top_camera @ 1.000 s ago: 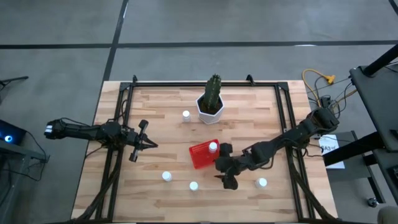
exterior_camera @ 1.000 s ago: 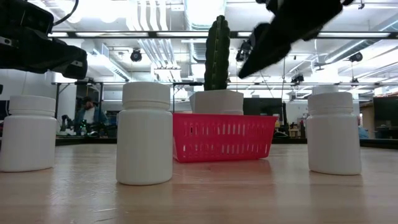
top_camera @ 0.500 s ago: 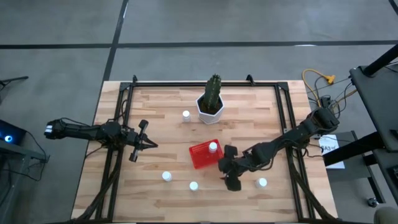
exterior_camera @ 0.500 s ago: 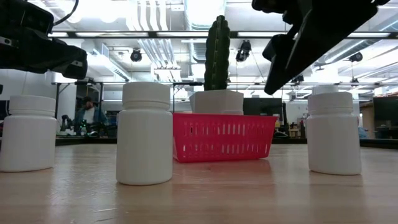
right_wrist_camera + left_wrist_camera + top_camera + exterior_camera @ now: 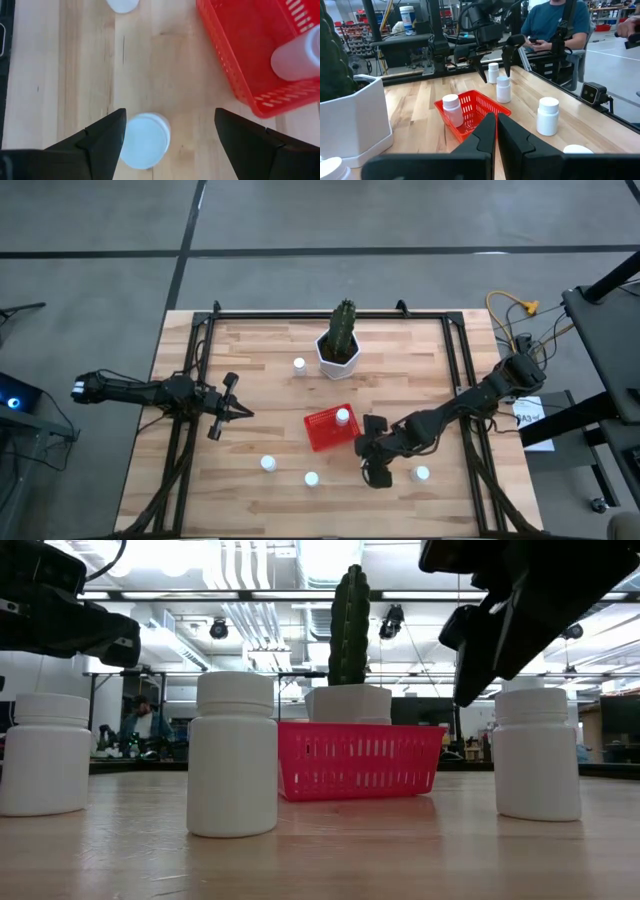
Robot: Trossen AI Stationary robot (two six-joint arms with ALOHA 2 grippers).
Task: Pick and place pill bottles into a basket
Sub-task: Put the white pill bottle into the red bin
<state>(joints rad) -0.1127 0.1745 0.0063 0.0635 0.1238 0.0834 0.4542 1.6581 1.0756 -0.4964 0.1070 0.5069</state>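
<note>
The red basket [image 5: 322,432] stands mid-table with one white pill bottle [image 5: 343,417] upright inside it. Other bottles stand on the table: [image 5: 299,364], [image 5: 267,463], [image 5: 311,478], [image 5: 421,474]. My right gripper [image 5: 372,452] is open just right of the basket. It hides another bottle [image 5: 145,146] that stands between its spread fingers [image 5: 107,135], nearer one of them. In the low view this bottle [image 5: 537,753] stands apart from the dark finger [image 5: 468,680] beside its cap. My left gripper [image 5: 243,412] is shut and empty, above the table's left part.
A cactus in a white hexagonal pot [image 5: 340,345] stands at the far middle, with a bottle just left of it. Black frame rails [image 5: 190,380] run along the table's left and right sides. A seated person [image 5: 555,25] shows beyond the table's right side.
My right gripper has gone from the basket's near right corner toward the table's right edge and down, until its open fingers stand on either side of the bottle there. The bottles and the basket have stayed where they were.
</note>
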